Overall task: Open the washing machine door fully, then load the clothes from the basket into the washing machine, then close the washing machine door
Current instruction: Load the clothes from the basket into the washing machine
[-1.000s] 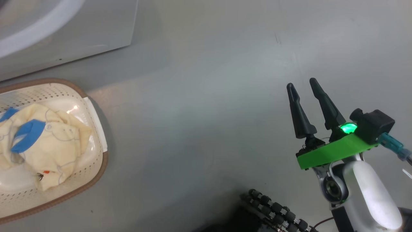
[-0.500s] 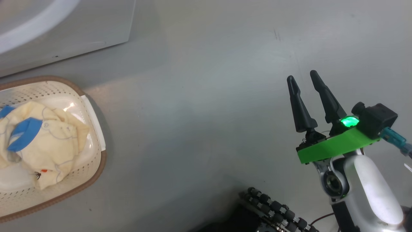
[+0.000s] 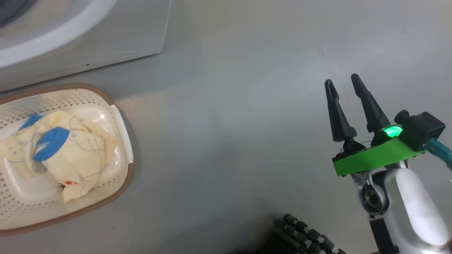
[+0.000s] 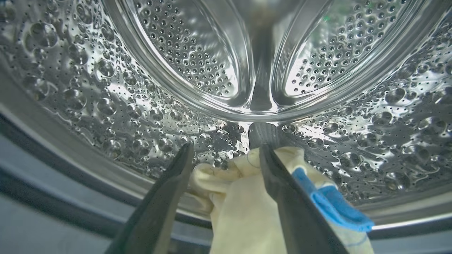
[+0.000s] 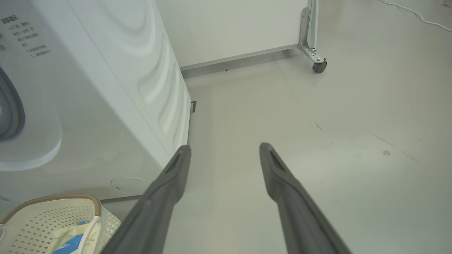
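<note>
My left gripper (image 4: 226,148) is inside the washing machine's perforated steel drum (image 4: 106,106), jaws open. A cream-yellow garment (image 4: 240,208) with a blue patch lies loose between and under its fingers, draped at the drum's front lip. More of the clothes (image 3: 70,155) sit in the basket (image 3: 122,116) on the floor, just in front of the white washing machine (image 3: 106,35). My right gripper (image 3: 341,80) hangs open and empty over bare floor, far right of the basket. The right wrist view shows that gripper (image 5: 225,148), the washing machine (image 5: 106,88) and the basket (image 5: 53,199). The washing machine door is out of view.
A white panel on a caster (image 5: 319,65) stands behind the machine's right side. My wheeled base (image 3: 307,236) shows at the bottom edge of the head view. Grey floor stretches between the basket and my right arm.
The head camera has shifted, so basket and machine sit further right in the picture. My left gripper has opened. The right gripper stays open and has barely moved.
</note>
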`<state>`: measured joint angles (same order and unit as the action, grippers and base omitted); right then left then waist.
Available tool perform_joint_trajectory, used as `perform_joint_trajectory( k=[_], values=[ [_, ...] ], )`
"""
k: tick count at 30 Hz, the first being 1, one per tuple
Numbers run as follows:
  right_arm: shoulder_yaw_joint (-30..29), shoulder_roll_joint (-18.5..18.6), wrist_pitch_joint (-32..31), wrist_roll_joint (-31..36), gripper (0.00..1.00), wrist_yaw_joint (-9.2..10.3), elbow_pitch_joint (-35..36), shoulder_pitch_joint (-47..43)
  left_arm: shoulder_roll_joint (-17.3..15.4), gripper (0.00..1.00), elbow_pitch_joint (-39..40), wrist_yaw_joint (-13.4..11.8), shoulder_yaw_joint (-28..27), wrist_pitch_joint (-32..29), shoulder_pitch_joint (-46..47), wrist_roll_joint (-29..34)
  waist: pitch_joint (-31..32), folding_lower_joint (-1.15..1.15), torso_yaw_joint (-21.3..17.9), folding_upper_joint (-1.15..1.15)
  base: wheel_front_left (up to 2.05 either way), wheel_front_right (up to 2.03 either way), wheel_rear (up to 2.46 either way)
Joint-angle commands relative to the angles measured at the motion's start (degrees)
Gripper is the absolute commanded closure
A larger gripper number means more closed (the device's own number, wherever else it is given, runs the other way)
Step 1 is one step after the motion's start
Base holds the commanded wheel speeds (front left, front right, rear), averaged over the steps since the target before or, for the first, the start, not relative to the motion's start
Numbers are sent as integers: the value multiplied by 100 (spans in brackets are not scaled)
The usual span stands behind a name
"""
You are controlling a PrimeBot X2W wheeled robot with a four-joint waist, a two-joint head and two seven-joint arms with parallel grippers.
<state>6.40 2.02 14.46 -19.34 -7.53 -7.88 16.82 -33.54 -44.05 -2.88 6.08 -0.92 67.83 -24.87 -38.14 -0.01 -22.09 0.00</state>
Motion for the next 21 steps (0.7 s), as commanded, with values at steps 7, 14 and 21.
perform_joint_trajectory(
  k=[7,14,21],
  values=[
    [-125,86,42,251,0,4,178,-140,132,0,670,-248,-161,680,-1099,-139,520,1,385,0,0,0,0],
    [-345,86,-133,468,0,4,305,-331,567,0,1537,-493,-54,1215,-2237,-112,958,1,714,0,0,0,0],
    [-619,86,-387,697,0,4,592,-570,1032,0,2479,-795,152,1372,-3329,-67,1362,1,1062,0,0,0,0]
  ],
)
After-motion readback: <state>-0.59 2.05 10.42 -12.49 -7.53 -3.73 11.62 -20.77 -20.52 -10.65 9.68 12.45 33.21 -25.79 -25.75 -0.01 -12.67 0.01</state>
